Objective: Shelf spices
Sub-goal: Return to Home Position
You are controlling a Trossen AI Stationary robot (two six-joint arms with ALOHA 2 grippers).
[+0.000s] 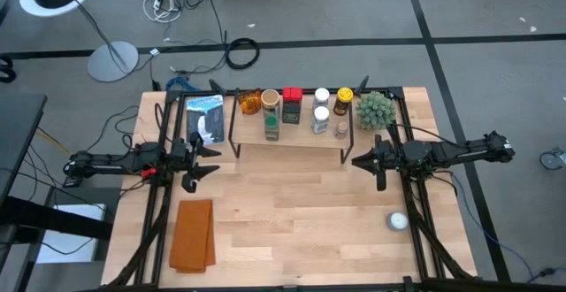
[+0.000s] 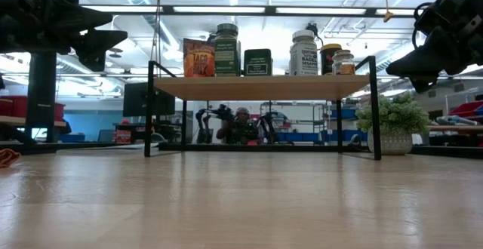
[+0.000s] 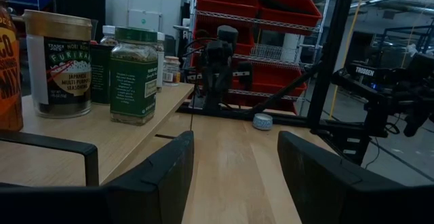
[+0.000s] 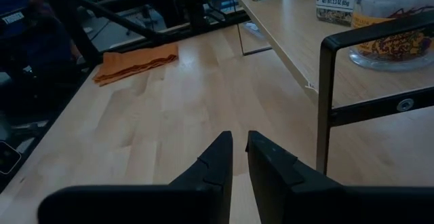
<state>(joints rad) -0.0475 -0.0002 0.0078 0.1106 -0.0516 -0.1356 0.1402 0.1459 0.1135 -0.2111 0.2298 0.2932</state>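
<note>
Spices (image 1: pixel 292 106), some eight small jars, tins and a pouch, all stand on the low light-wood shelf (image 1: pixel 296 140) at twelve o'clock; I see none on the wooden counter (image 1: pixel 292 212). The low view agrees. In the wrist views, the left gripper (image 3: pixel 235 142), at nine o'clock, has its fingers spread and empty; the right gripper (image 4: pixel 239 137), at three o'clock, has its fingers nearly pressed together and empty. I judge the shelving done.

shelf (image 1: pixel 296 143): light-wood board, black legs; table (image 1: pixel 301 212): pale wood with plank grain. Spices: taco pouch (image 2: pixel 198 58) orange with yellow lettering, red tin (image 1: pixel 292 95), green-lidded jar (image 3: pixel 133 75) with green label, tan-lidded jar (image 3: pixel 57 64) with black label, white-capped jars (image 1: pixel 321 97), yellow-lidded jar (image 1: pixel 344 94). cloth (image 1: pixel 193 234) rust orange, plant ball (image 1: pixel 374 110) spiky green, dome (image 1: pixel 397 221) white, floor (image 1: pixel 354 9) grey with dark lines
</note>
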